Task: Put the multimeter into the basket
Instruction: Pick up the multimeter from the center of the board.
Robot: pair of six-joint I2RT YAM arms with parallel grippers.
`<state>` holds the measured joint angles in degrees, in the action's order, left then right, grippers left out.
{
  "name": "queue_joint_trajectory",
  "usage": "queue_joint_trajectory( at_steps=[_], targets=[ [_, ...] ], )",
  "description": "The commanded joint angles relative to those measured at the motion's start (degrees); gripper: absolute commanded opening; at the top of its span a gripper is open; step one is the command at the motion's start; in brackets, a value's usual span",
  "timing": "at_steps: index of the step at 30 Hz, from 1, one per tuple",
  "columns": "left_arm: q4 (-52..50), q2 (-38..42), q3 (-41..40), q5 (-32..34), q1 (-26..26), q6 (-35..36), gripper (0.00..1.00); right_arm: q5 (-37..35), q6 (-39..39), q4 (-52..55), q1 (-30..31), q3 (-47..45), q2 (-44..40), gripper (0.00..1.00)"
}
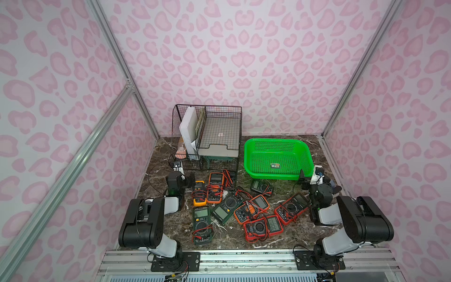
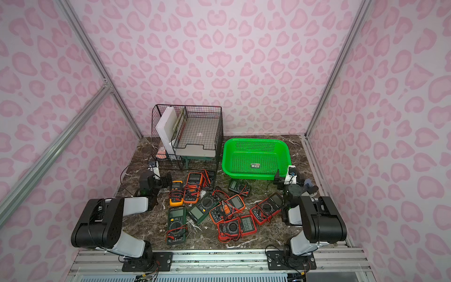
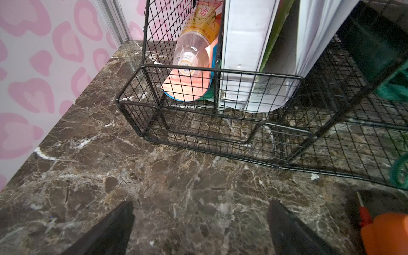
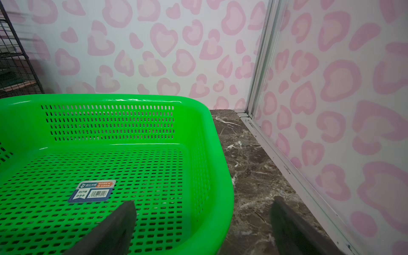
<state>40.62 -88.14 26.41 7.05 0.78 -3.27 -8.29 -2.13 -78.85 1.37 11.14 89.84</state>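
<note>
Right tool (image 4: pixel 203 220): spread wide, empty, astride the near right rim of the bright green perforated plastic basket (image 4: pixel 132 98), 1 finger over its floor, 1 over the dark marble tabletop (image 4: pixel 254 176). Left tool (image 3: pixel 201 220): equally wide, empty, over bare tabletop before the black wire-mesh organizer (image 3: pixel 242 72). Multimeters with red and black leads (image 1: pixel 229 207): heaped on the tabletop between both tools, outside the basket, touching neither; nearest the right tool, a red multimeter (image 1: pixel 291 207).

At least eight multimeters (image 1: pixel 201 224), one green basket (image 1: pixel 278 140), one black wire-mesh organizer (image 1: pixel 219 131)
</note>
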Motion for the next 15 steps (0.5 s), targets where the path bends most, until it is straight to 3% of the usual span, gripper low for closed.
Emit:
queue_joint_trajectory(
  at_steps=[1,15],
  targets=[
    [0.8,0.2,-0.1,0.0,0.1,-0.3,0.98,0.1,0.1,-0.6,0.0,-0.1,0.0,1.0],
    [0.8,0.2,-0.1,-0.1,0.0,-0.5,0.98,0.2,-0.1,-0.4,-0.1,0.0,0.2,1.0]
  ],
)
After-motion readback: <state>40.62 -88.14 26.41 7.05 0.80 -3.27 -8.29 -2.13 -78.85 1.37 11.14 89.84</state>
